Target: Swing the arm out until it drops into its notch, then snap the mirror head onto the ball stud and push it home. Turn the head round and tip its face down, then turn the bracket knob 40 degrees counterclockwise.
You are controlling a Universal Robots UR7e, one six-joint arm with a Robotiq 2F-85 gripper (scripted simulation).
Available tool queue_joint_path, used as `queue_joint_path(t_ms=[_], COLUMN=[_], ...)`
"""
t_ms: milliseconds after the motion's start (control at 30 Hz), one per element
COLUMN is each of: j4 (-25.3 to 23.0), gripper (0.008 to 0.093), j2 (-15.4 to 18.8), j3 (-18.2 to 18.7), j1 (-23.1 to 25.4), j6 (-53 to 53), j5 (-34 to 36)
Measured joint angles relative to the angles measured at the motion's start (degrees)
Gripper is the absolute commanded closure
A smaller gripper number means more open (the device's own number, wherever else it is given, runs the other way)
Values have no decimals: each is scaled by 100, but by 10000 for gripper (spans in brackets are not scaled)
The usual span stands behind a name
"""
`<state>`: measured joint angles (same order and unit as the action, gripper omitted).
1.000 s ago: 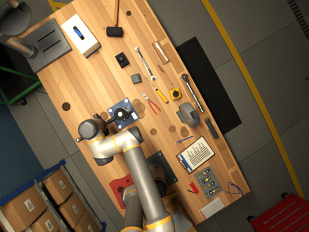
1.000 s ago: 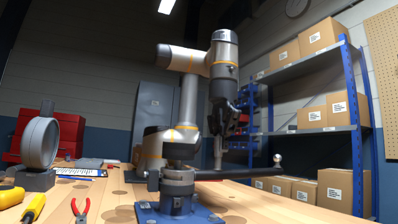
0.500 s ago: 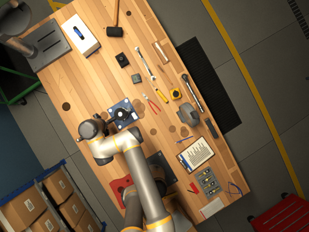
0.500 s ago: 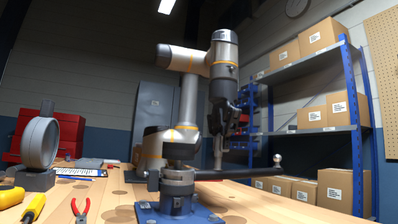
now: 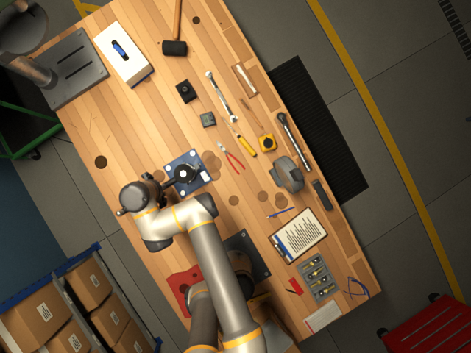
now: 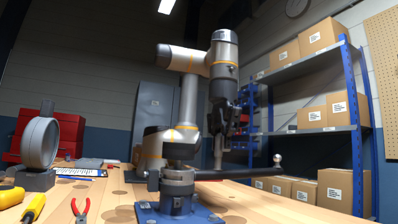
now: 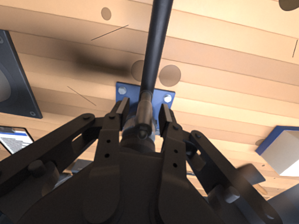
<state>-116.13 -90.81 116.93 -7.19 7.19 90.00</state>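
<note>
The outer end of the dark swing arm (image 6: 238,173) sticks out past my wrist in the side camera. The arm reaches out level from the bracket (image 6: 175,186) on its blue base plate (image 5: 187,173). A ball stud (image 6: 277,159) stands upright at the arm's tip. My gripper (image 7: 143,113) hangs over the arm partway along it, open and holding nothing. The arm passes between the fingers in the wrist camera. The round grey mirror head (image 6: 39,142) stands on a grey block at the bench's far side, apart from the bracket.
Behind the bracket stands my own base (image 6: 169,146). Blue shelving (image 6: 314,124) with cardboard boxes lines the wall beside the bench. Red pliers (image 6: 80,208), a yellow screwdriver (image 6: 34,210) and a clipboard (image 5: 298,235) lie between bracket and mirror head.
</note>
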Motion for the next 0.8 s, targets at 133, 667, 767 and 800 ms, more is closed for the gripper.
queue_joint_path(t_ms=[133, 667, 767, 800], j4=[2, 179, 255, 283], gripper=[534, 534, 534, 534], j2=[-1, -69, -98, -108], j3=[-1, -107, -154, -172], j1=[0, 0, 0, 0], j6=[0, 0, 0, 0], j5=[0, 0, 0, 0])
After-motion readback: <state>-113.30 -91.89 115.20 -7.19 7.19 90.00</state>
